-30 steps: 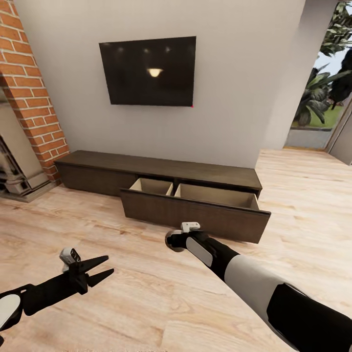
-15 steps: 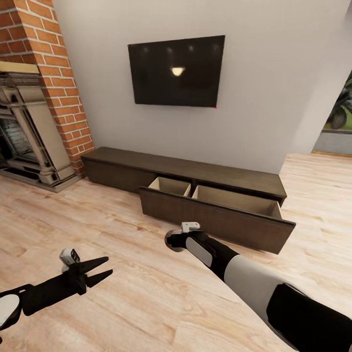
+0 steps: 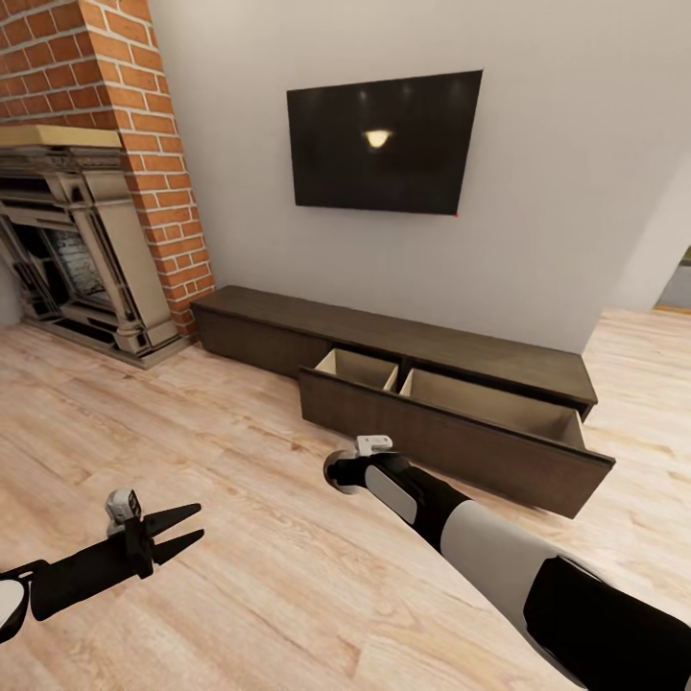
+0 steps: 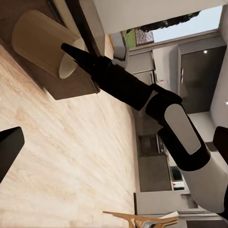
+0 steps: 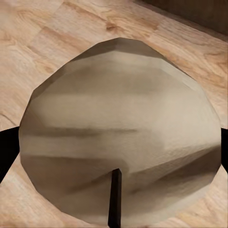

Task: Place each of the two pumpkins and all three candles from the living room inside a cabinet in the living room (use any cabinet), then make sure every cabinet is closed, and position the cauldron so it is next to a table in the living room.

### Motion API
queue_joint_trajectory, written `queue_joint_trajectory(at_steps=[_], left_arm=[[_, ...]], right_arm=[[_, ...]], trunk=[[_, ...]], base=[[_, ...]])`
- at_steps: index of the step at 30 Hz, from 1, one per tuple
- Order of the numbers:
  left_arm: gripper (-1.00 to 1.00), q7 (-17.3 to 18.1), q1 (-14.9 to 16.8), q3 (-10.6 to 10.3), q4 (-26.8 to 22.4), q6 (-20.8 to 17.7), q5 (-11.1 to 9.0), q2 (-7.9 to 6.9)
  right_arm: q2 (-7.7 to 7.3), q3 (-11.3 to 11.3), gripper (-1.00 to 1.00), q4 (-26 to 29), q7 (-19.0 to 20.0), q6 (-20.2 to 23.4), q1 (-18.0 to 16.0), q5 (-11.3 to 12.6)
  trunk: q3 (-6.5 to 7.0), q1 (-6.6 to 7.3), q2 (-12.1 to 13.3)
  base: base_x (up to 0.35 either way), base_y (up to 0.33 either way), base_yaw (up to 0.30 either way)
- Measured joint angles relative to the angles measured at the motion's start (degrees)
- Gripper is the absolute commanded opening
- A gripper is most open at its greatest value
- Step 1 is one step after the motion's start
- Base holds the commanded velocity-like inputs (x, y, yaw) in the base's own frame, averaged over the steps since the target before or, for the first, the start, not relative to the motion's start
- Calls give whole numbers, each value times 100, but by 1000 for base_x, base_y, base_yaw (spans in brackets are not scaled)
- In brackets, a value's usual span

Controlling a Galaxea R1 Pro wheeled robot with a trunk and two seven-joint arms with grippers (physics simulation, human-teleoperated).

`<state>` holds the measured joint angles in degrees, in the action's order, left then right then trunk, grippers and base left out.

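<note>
Right wrist view: stubby beige-grey candle (image 5: pixel 121 142) pinched between dark fingertips at frame's edges; right gripper (image 3: pixel 344 472) shut on it, centre of head frame; left gripper (image 3: pixel 178 534) spread open, empty, lower left. Long dark-brown wooden cabinet (image 3: pixel 461 437), drawer pulled out, centre right. Risk: candle slipping, or dropping short onto plank floor (image 3: pixel 240 576). No readable writing.

No text, label, brand or number can be read anywhere: the TV (image 3: pixel 384 141) screen is blank black and the cabinet (image 3: pixel 451 408) fronts are plain wood
</note>
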<state>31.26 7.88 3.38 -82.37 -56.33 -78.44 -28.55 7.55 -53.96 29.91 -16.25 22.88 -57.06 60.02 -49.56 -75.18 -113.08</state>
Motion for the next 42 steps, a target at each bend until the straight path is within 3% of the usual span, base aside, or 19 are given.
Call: queue_joint_trajectory(at_steps=[11, 13, 17, 18, 19, 21, 23, 24, 27, 28, 31, 34, 37, 42], left_arm=[[100, -12, 0, 9, 39, 5, 8, -20], [100, -35, 0, 73, 180, 12, 112, -25], [100, -282, 0, 534, 696, 60, 787, -14], [100, -525, -1, 819, 925, 135, 1233, 8], [100, -635, 1, 929, 1024, 169, 1380, 15], [100, -1117, 5, 1234, 1353, 386, 1991, 42], [100, -1635, 6, 1370, 1642, 748, 2427, 110], [100, -2062, 6, 1402, 1860, 1114, 2685, 234], [100, -3171, 32, 1417, 2041, 1726, 3119, 565], [100, -3671, 45, 1420, 2040, 1899, 3316, 748], [100, -4271, 56, 1359, 1903, 2115, 3560, 1095], [100, -4505, 57, 1275, 1765, 2237, 3899, 1332], [100, -4536, 54, 1248, 1697, 2269, 4041, 1393], [100, -4530, 49, 1242, 1578, 2279, 4094, 1394]], right_arm=[[-4, 9, -100, -2, 7, -15, 0, -1], [-4, 9, -100, -3, 7, -20, 0, -2], [-4, 9, -100, -3, 7, -25, 0, -1], [-4, 9, -100, -2, 7, -39, 0, -5], [-4, 9, -100, -2, 7, -47, 0, -3], [-4, 9, -100, -2, 7, -75, 0, -2], [2, 7, -100, -3, 3, -86, 0, 0], [-1, 8, -100, -3, -2, -89, 0, -5], [-3, 7, -100, -4, -14, -92, 1, 8], [-3, 7, -100, -5, -8, -93, 1, 4], [-3, 3, -100, -5, -1, -91, 1, 5], [-4, -6, -100, -3, 0, -82, 1, 5], [2, -9, -100, 2, -8, -77, 1, -55], [19, -8, -100, 1, -21, -76, 1, -363]], trunk=[[197, 242, 441], [233, 286, 521], [305, 373, 682], [323, 395, 722], [341, 417, 762], [377, 461, 842], [412, 505, 923], [430, 527, 963], [466, 572, 1045], [464, 572, 1045], [452, 572, 1045], [434, 572, 1045], [411, 572, 1045], [366, 574, 1045]], base=[[0, 0, 0], [0, 0, 0], [0, 0, 0], [0, 0, 0], [0, 0, 0], [0, 0, 0], [0, 0, 0], [0, 0, 0], [0, 0, 71], [0, 0, 180], [0, 0, 200], [0, 0, 185], [0, 0, 115], [137, 0, 20]])
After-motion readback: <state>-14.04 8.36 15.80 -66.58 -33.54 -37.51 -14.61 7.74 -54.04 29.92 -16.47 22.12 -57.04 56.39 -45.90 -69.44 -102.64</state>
